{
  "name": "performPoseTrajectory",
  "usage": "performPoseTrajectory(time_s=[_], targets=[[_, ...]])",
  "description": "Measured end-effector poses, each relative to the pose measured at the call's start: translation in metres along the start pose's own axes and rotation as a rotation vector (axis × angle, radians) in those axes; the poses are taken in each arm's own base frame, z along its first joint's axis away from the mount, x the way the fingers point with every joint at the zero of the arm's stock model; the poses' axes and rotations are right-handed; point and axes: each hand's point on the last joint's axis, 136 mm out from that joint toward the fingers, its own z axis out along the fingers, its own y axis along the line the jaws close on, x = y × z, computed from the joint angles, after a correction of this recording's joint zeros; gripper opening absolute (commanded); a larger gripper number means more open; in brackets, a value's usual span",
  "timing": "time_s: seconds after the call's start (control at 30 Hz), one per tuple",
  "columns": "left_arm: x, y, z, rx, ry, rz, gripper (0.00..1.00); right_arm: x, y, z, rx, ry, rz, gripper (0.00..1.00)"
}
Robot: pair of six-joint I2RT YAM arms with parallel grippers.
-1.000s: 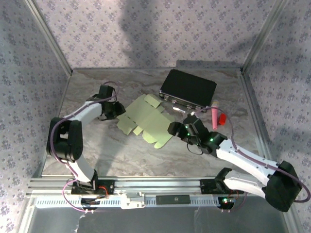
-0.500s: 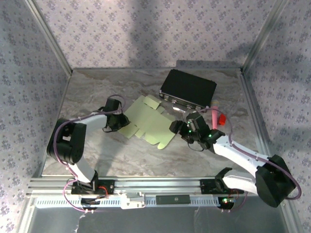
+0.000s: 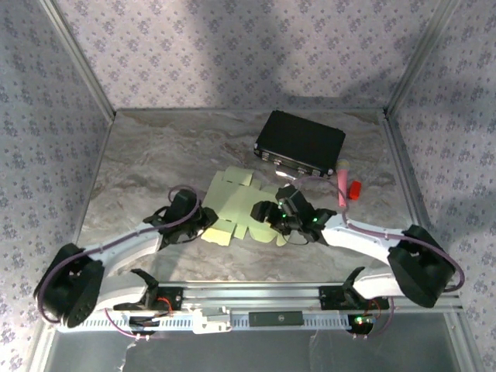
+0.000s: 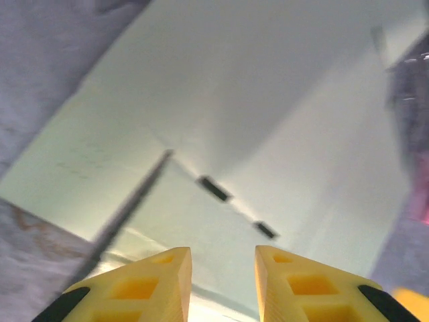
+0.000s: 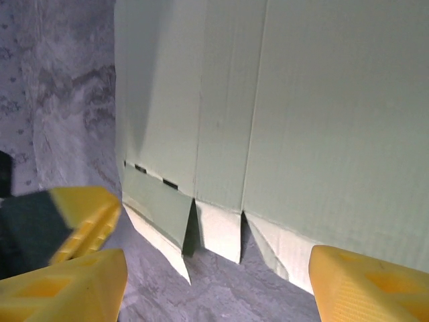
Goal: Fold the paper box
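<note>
Top external view: the paper box lies as a flat, pale green die-cut sheet on the worktop, between the two pincers. The left pincer sits low at the sheet's near left edge, its tips pointing across toward the right pincer, which reaches in from the opposite side and hangs over the sheet's right part. Beyond the right pincer, farther from the arm bases, stands a black box. To that pincer's right, well apart from it, lie a pink stick and a small red piece. Left wrist view: the left pincer is released, its yellow fingers standing a narrow gap apart, with the paper box spread just ahead of the tips. Two short dark slits mark a crease line ahead of the gap. Whether the tips touch the card I cannot tell. Right wrist view: the right pincer is released too, its jaws spread wide. The edge of the paper box lies ahead between them, with three short flaps pointing back toward the tips over bare worktop. Creases run straight away from the pincer along the sheet.
</note>
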Motion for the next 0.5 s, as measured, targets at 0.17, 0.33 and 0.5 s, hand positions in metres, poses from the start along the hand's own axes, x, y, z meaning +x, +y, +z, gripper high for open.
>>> performPoseTrajectory(time_s=[0.17,0.33,0.5], targets=[[-0.039,-0.026,-0.032,0.070,-0.077,-0.032,0.38,0.021,0.011,0.023,-0.038,0.042,0.010,0.69],[-0.095,0.007,-0.033,0.003,-0.135,-0.109,0.30,0.044,0.020,0.047,-0.055,0.086,0.020,0.60],[-0.075,0.033,0.001,-0.070,0.019,-0.106,0.29,0.058,0.030,0.065,-0.086,0.104,0.038,0.55]])
